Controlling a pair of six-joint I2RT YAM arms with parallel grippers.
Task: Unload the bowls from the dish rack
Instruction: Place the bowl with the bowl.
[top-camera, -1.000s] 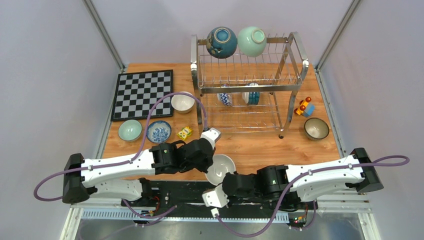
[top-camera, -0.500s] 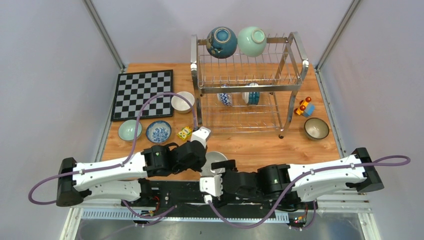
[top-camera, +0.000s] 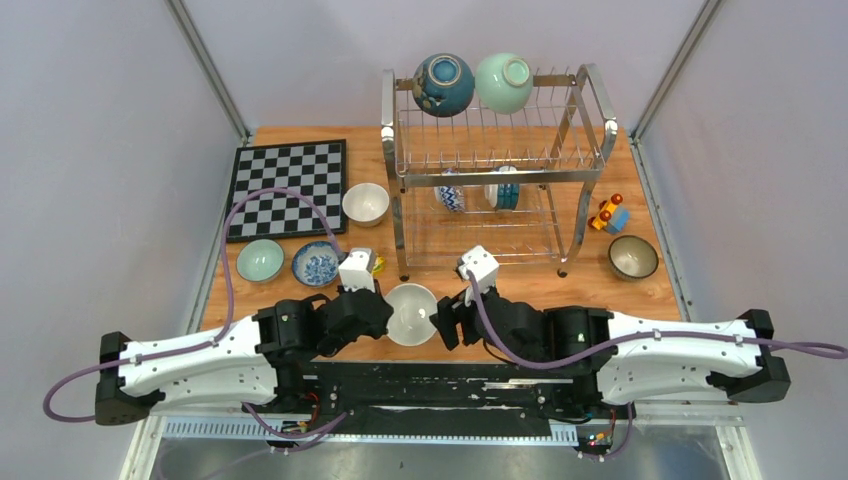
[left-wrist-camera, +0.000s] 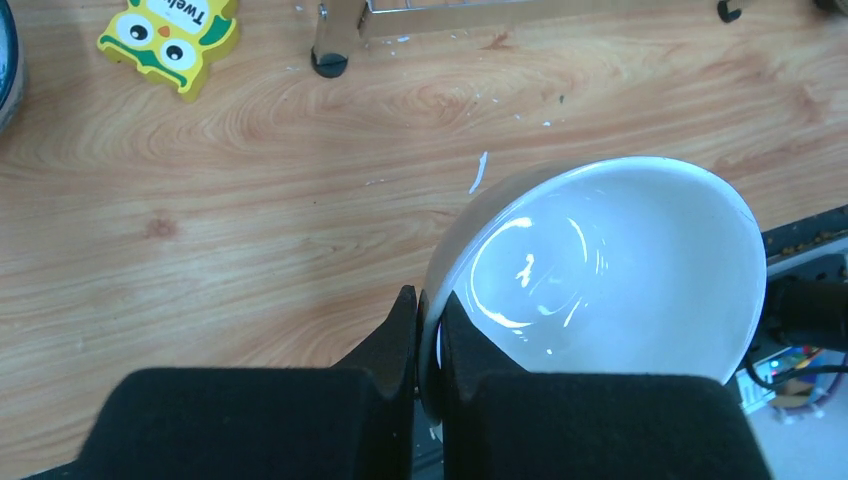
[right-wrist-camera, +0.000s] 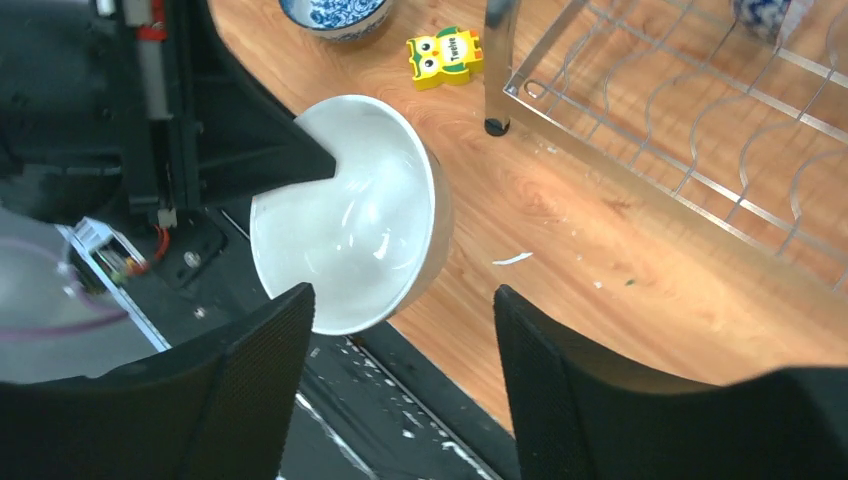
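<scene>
My left gripper (top-camera: 386, 316) (left-wrist-camera: 428, 300) is shut on the rim of a plain white bowl (top-camera: 412, 314) (left-wrist-camera: 620, 270) (right-wrist-camera: 350, 220), which it holds tilted over the table's near edge. My right gripper (top-camera: 447, 322) (right-wrist-camera: 400, 300) stands open just right of this bowl, not touching it. The silver dish rack (top-camera: 585, 175) stands at the back. On its top tier rest a dark blue bowl (top-camera: 443, 84) and a mint bowl (top-camera: 504, 82). Two patterned bowls (top-camera: 451, 192) (top-camera: 503, 190) stand on edge in the lower tier.
On the table's left lie a cream bowl (top-camera: 365, 204), a mint bowl (top-camera: 260, 260) and a blue-patterned bowl (top-camera: 317, 264), beside a chessboard (top-camera: 285, 188). A yellow owl block (right-wrist-camera: 445, 56) lies by the rack's foot. At the right sit a dark-rimmed bowl (top-camera: 633, 257) and a toy car (top-camera: 608, 214).
My right gripper has opened, let go of the white bowl and swung forward over the table. My left gripper has carried the bowl a little to the left and farther onto the table.
</scene>
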